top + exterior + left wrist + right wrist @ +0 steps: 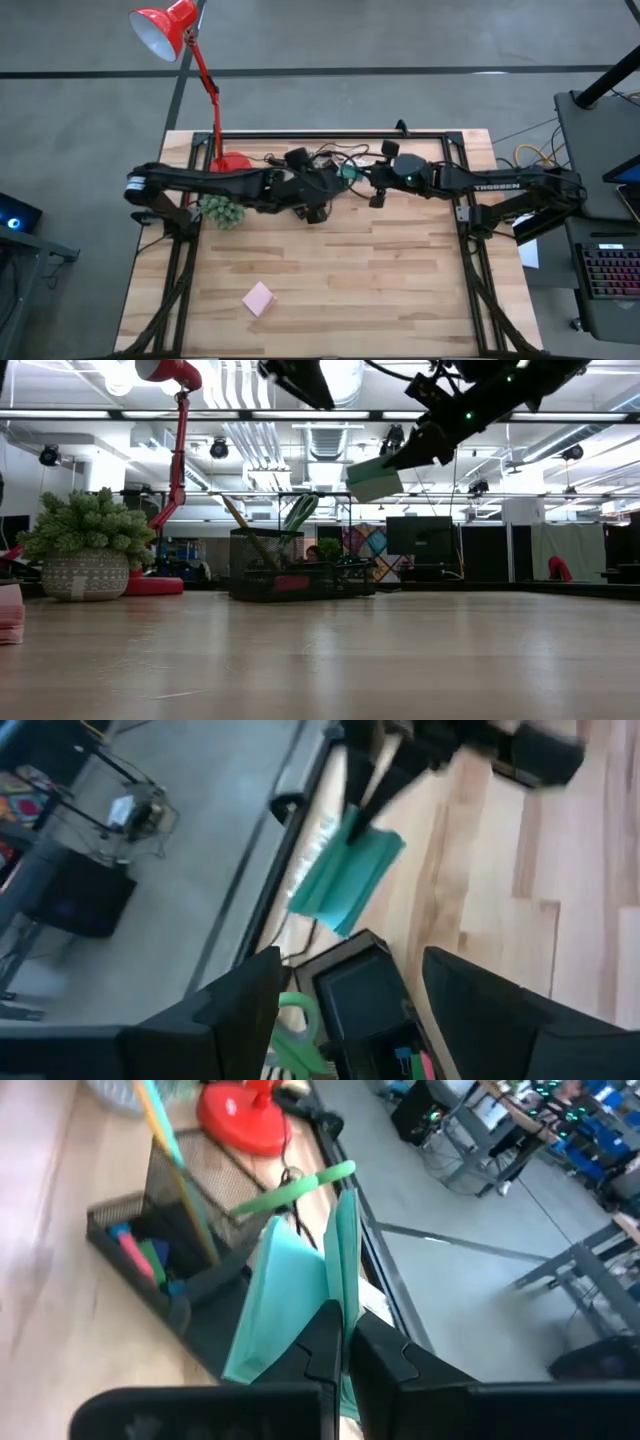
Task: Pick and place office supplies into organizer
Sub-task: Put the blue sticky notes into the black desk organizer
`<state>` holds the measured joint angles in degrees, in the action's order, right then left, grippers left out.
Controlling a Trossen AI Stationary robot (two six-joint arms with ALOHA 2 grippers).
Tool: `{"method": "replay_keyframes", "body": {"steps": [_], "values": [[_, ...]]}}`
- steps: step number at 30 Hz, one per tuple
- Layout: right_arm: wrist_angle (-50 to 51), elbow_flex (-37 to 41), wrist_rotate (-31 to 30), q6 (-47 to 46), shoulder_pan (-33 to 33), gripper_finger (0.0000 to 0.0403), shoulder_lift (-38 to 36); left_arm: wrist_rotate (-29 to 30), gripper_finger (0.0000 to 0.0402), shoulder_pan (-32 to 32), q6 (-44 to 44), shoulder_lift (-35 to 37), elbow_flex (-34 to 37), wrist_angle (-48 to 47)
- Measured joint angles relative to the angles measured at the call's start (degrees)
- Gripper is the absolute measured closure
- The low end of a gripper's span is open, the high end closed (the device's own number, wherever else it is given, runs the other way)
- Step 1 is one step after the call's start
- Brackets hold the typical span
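The black mesh organizer (300,568) stands at the table's far middle. Green-handled scissors (300,512) and a pencil (240,515) stick up out of it, and small coloured pieces (140,1252) lie in its low tray. My right gripper (340,1330) is shut on a teal-green pad (290,1295), which hangs above the organizer's right end (375,478). My left gripper (350,1005) stands open over the organizer with nothing between its fingers. A pink sticky-note pad (258,298) lies flat near the table's front edge. My right gripper pinches the teal pad by one thin edge (338,1285) between its two fingers. The fingers slant down from the table's right side. The pad is lifted clear, tilted, and sticks out beyond the fingertips (372,480) over the organizer; its sheets fan apart a little.
A red desk lamp has its round base (230,160) at the far left beside the organizer, its arm rising over the table's edge. A small potted plant (222,210) stands to the left under my left arm. Black cables (340,155) lie behind the organizer. Bare wood spreads toward the near edge.
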<state>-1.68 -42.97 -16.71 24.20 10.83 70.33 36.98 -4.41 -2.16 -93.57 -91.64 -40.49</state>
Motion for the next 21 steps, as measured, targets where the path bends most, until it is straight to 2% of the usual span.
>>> {"method": "replay_keyframes", "body": {"steps": [6, 12, 16, 21], "values": [[-15.74, 6.73, 0.07, -7.67, -0.01, 0.0395, 1.70, 7.38, 0.0171, -4.30, 1.93, 6.89, 2.94, -1.00], [-32.57, 12.20, -0.63, -16.83, -0.02, 0.0395, 7.38, 14.09, 0.0171, -8.76, 4.87, 12.89, 6.98, -0.44], [-40.29, 13.13, -2.64, -22.01, -0.02, 0.0395, 13.23, 17.41, 0.0171, -10.70, 4.94, 15.25, 9.09, 0.52], [-44.45, 11.57, -3.33, -27.44, -0.02, 0.0395, 20.53, 20.10, 0.0171, -12.05, 5.01, 16.47, 10.62, 1.09]]}}
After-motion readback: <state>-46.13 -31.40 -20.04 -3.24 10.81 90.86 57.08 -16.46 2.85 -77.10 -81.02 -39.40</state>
